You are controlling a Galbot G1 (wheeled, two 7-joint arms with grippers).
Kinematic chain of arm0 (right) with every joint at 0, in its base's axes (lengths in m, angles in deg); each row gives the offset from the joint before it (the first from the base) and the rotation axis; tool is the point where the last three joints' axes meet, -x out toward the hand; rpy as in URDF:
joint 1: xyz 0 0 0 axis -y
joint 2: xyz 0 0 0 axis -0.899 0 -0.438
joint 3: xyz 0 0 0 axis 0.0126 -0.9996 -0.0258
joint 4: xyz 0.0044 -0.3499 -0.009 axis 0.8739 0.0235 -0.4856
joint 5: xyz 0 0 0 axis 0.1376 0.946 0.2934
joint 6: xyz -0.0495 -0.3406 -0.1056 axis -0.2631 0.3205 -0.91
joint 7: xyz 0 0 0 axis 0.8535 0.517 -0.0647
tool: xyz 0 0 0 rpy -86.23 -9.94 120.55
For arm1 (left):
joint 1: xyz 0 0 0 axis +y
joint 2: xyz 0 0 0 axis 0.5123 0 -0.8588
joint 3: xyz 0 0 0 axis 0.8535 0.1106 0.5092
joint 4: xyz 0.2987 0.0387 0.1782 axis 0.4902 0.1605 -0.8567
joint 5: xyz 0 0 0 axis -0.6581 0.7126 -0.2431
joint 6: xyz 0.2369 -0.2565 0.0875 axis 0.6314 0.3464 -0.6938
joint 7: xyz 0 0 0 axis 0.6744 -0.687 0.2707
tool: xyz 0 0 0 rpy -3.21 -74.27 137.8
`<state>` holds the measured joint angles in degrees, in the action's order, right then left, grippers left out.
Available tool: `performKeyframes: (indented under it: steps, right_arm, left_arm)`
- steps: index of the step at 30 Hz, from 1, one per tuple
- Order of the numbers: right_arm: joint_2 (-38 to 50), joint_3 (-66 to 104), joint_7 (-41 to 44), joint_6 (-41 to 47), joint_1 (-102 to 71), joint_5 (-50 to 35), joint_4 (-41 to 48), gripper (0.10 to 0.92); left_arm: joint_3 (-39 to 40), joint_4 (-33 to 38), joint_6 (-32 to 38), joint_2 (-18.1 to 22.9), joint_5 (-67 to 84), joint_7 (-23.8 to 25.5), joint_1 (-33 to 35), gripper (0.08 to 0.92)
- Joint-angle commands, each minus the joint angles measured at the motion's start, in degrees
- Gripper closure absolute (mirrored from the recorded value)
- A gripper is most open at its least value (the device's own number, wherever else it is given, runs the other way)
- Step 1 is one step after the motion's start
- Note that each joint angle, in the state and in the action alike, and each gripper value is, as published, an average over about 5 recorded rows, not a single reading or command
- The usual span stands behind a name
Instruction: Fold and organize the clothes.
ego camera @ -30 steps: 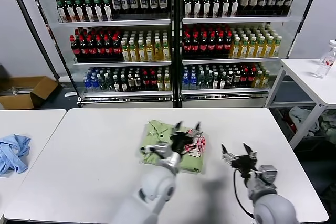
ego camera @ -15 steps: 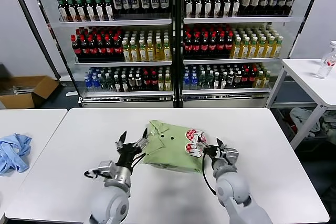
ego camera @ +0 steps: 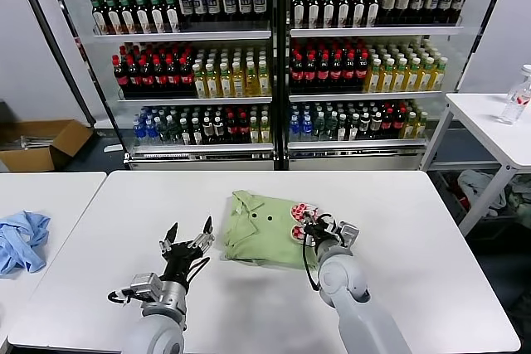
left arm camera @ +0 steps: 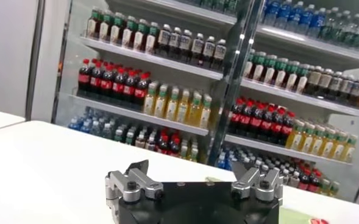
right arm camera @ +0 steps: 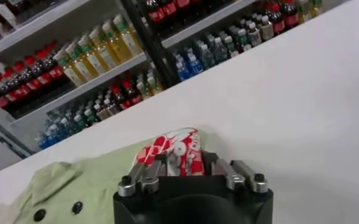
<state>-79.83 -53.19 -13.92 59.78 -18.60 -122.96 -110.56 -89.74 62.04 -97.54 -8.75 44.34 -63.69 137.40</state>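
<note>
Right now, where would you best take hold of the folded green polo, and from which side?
Probably the folded edge nearest the left claw, approached from the robot's left. The polo shirt lies flat as a compact bundle; that edge is bare, while the right claw sits at the printed patch.

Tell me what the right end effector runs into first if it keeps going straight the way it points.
Most likely the green polo shirt: the right end effector sits at its edge by the red-and-white patch, which lies directly ahead in the right wrist view. Contact depth is unclear.
</note>
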Motion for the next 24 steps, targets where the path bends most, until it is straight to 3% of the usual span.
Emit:
performKeyframes:
  steps: [1,11,24]
  right_arm:
    - [0.3,-1.4,1.2,-0.8,3.3,2.0,4.5,0.648]
    - [6.9,-4.0,14.1,-2.5,10.4,15.3,12.9,0.902]
    - [15.3,-4.3,26.9,-7.2,16.0,33.4,21.5,0.909]
  left_arm:
    - [-1.6,0.8,0.6,-0.6,0.2,0.1,2.0,0.177]
    - [-1.7,0.7,0.9,-0.8,0.2,0.1,2.2,0.177]
    - [-1.1,1.7,1.0,-1.1,-1.7,0.4,2.9,0.177]
